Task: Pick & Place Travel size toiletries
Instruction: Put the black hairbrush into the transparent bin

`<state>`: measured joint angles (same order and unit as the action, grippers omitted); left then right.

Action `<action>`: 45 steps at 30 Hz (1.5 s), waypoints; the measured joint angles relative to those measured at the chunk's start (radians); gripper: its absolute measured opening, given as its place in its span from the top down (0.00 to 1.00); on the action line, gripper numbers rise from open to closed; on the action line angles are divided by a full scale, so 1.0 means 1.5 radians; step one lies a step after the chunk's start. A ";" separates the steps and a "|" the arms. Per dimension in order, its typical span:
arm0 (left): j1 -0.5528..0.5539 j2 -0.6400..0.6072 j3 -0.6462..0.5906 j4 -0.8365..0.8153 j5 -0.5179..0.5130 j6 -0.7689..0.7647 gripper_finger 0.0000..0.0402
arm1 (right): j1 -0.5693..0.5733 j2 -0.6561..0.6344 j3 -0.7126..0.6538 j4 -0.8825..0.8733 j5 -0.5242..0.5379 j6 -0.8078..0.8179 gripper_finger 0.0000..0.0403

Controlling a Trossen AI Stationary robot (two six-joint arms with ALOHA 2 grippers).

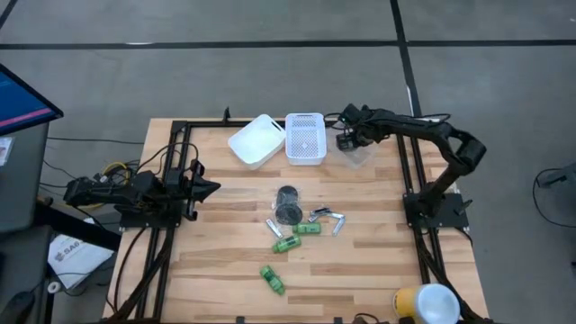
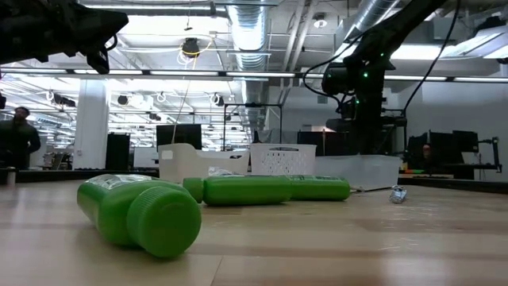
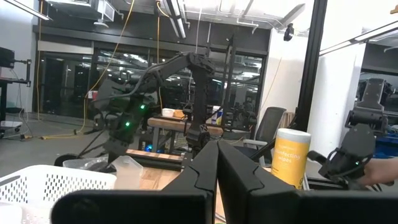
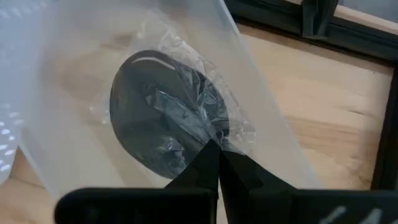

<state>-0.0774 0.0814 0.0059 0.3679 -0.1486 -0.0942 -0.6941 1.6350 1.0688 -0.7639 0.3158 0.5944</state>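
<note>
Over the clear tub (image 1: 358, 155), we see our right gripper (image 4: 216, 148) pinching a wrapped black pot (image 4: 163, 112), left gripper (image 3: 216, 152) clenched, parked at table's edge.

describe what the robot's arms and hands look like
Both arms are dark, jointed and slim. The right arm has black cables along it, and a small green light glows near its wrist in the low view. Each hand, left hand and right hand, has two black tapered fingers.

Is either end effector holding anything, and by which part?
The right end effector pinches the wrapped black pot by its clear wrapper's edge; the left end effector holds nothing.
</note>
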 joint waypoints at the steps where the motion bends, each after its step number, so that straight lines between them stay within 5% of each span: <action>1: 0.000 0.000 0.000 0.000 0.000 0.000 1.00 | 0.000 0.001 0.002 -0.002 0.000 0.000 0.99; 6: 0.000 0.000 0.000 0.000 0.000 0.000 1.00 | 0.000 0.000 0.015 -0.011 -0.005 -0.012 0.90; 12: 0.000 0.000 0.000 0.000 0.000 0.000 1.00 | -0.003 -0.016 0.057 -0.065 -0.027 -0.043 0.64; 18: 0.000 0.000 0.000 0.000 0.000 0.000 1.00 | 0.027 -0.082 0.156 -0.083 -0.145 -0.114 0.40; 25: 0.000 0.000 0.000 0.000 0.000 0.000 1.00 | 0.193 -0.105 0.248 -0.076 -0.170 -0.121 0.41; 32: 0.000 0.000 0.000 0.000 0.000 0.000 1.00 | 0.338 -0.010 0.254 -0.056 -0.170 -0.089 0.42; 45: 0.000 0.000 0.000 0.001 0.000 0.000 1.00 | 0.451 0.178 0.254 0.016 -0.211 -0.137 0.36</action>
<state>-0.0772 0.0818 0.0059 0.3697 -0.1488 -0.0942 -0.0181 1.9016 1.4499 -0.7392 -0.0004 0.3896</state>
